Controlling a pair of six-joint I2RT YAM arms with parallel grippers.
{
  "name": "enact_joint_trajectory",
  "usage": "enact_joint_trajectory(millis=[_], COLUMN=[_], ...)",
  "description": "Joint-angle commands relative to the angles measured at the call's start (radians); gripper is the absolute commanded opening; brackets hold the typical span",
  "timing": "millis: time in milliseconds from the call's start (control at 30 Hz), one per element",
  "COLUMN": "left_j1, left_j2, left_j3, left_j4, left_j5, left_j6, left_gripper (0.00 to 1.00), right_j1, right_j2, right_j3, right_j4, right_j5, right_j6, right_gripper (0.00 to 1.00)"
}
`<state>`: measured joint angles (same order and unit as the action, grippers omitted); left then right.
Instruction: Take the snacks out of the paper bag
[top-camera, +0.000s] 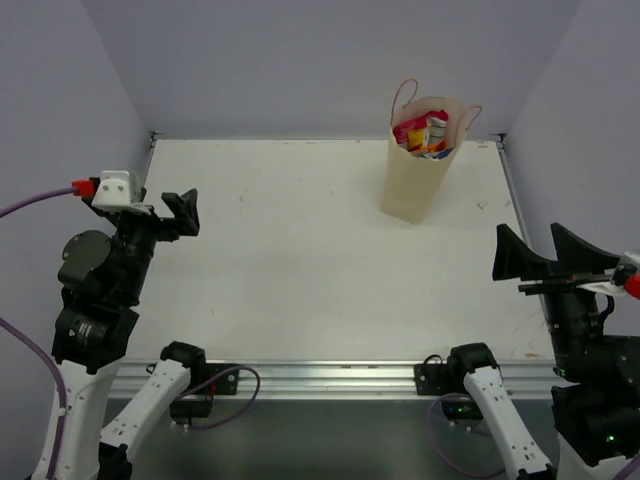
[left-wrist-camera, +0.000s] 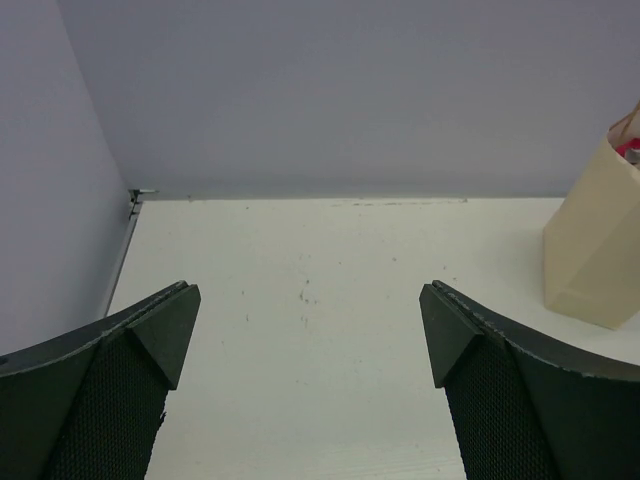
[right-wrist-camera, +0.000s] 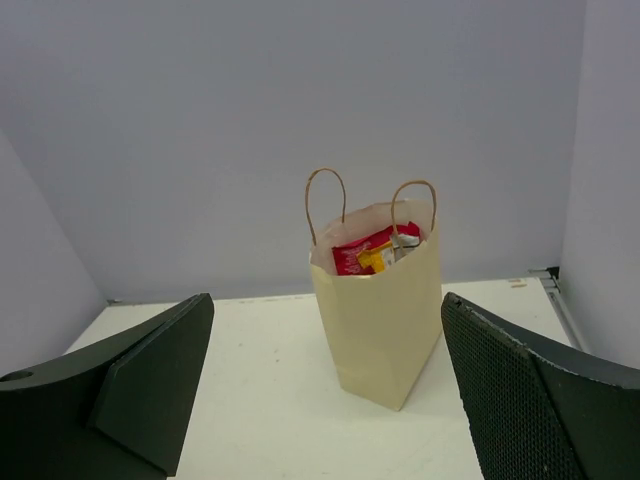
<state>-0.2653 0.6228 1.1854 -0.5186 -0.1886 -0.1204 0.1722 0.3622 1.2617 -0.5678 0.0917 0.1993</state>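
Not yet begun. Upright at far right of bench (top-camera: 280, 250): paper bag (top-camera: 410, 185), snacks (top-camera: 425, 133) showing at its mouth, none taken out. Spread wide and empty, well apart from bag: left tool (left-wrist-camera: 305, 292), right tool (top-camera: 530, 235).

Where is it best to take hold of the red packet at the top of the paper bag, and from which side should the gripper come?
Probably its top edge, coming straight down from above. The red packet shows only at the open mouth of the upright paper bag, whose walls cover the rest; enter between the two handles.
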Motion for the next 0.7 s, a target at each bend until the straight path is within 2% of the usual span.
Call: enact_joint_trajectory(millis=[0,167,300,500,633,667], left_j1=[-0.008,-0.008,-0.008,-0.008,-0.006,-0.006], left_j2=[0.009,0.021,0.032,0.041,0.034,0.031], left_j3=[-0.015,-0.033,-0.056,-0.082,-0.108,-0.115], left_j4=[0.023,0.025,0.023,0.023,0.023,0.023], left_j5=[0.026,0.064,0.089,0.112,0.150,0.156], left_j6=[-0.007,-0.012,-0.018,-0.022,-0.039,-0.044], left_gripper=[1.00,1.00,1.00,1.00,1.00,1.00], right_j1=[0.003,0.003,0.003,0.003,0.003,0.001], right_j2=[0.041,0.063,0.122,0.355,0.523,0.606], right_j3=[-0.007,-0.016,-0.001,0.070,0.111,0.145], right_j4=[0.028,0.014,-0.012,-0.110,-0.112,-0.107], right_j5=[0.013,0.072,0.003,0.009,0.091,0.130], right_j6=[0.014,0.086,0.097,0.230,0.285,0.290], right_gripper=[0.99,0.99,0.99,0.99,0.99,0.99])
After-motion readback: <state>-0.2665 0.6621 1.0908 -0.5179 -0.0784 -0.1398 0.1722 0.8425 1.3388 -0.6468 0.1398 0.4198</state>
